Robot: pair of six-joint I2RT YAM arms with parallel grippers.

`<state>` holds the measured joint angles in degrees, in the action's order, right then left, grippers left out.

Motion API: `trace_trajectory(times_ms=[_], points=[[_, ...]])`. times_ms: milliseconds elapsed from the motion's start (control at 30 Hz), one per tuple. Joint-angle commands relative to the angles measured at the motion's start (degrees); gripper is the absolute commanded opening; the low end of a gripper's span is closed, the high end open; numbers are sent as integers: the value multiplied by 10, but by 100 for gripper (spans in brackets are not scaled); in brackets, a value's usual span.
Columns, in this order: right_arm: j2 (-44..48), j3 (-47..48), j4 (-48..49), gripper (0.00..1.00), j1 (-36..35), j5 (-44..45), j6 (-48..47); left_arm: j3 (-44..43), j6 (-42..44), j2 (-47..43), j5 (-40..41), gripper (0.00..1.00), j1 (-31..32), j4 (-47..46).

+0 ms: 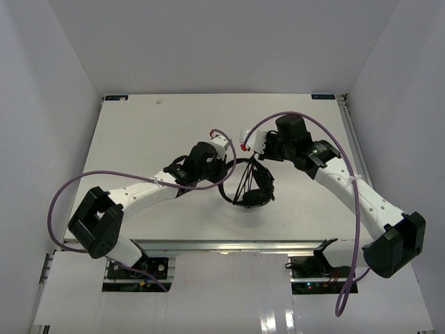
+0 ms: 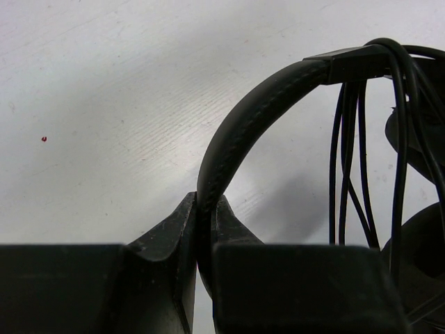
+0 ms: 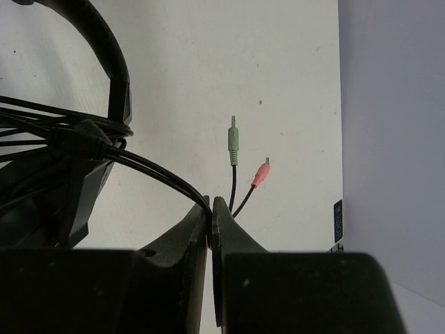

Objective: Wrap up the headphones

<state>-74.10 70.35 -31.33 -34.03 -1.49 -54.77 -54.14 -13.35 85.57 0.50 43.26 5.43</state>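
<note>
The black headphones (image 1: 256, 188) sit at the table's middle, with several turns of thin black cable (image 2: 350, 160) wound across the band. My left gripper (image 2: 206, 203) is shut on the padded headband (image 2: 240, 132) and holds it up; it also shows in the top view (image 1: 224, 165). My right gripper (image 3: 211, 202) is shut on the cable (image 3: 156, 174) near its end. The green plug (image 3: 233, 141) and the pink plug (image 3: 261, 172) stick out past the fingers. In the top view the right gripper (image 1: 250, 147) is just behind the headphones. An earcup (image 2: 421, 243) shows partly at the right edge.
The white table (image 1: 139, 132) is walled by white panels at the back and both sides. Purple arm cables (image 1: 66, 191) loop beside each arm. The table's right edge and a grey wall (image 3: 389, 139) lie close to the plugs.
</note>
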Motion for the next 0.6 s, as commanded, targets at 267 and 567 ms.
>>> trace_trajectory(times_ms=[267, 567], points=[[-12, 43, 33, 8, 11, -70, 22, -3, 53, -19, -103, 0, 24, 3], [19, -33, 74, 8, 45, -101, 41, 0, 35, -72, -66, 0, 26, 11]])
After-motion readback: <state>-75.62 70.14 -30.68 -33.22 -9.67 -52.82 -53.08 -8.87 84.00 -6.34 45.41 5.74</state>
